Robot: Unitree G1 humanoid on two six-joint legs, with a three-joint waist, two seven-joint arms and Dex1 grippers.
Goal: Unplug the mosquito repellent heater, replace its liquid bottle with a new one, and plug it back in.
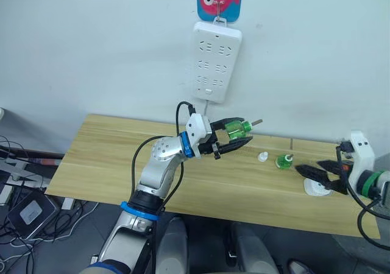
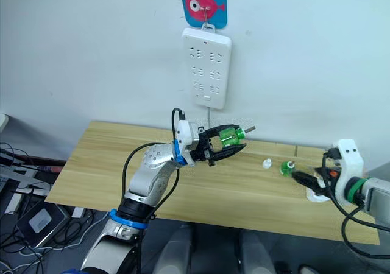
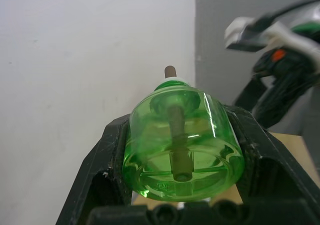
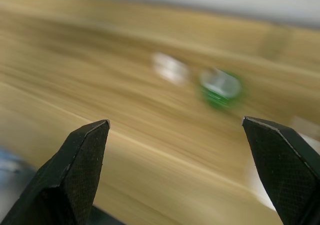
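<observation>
1. The left tool (image 1: 239, 135) is pinching a green bottle (image 1: 237, 128) above the bench (image 1: 109, 158), wick pointing toward 3 o'clock.
2. The right tool (image 1: 309, 172) is hovering spread over the bench's 3 o'clock end, holding nothing.
3. The heater (image 1: 316, 189) is lying unplugged on the bench just beneath that tool; another bottle (image 1: 284, 161) and a small white cap (image 1: 262, 157) are sitting at its 10 o'clock.
4. The step calls for steadying the heater with the right tool, then lining the wick with its opening before seating the bottle.
</observation>
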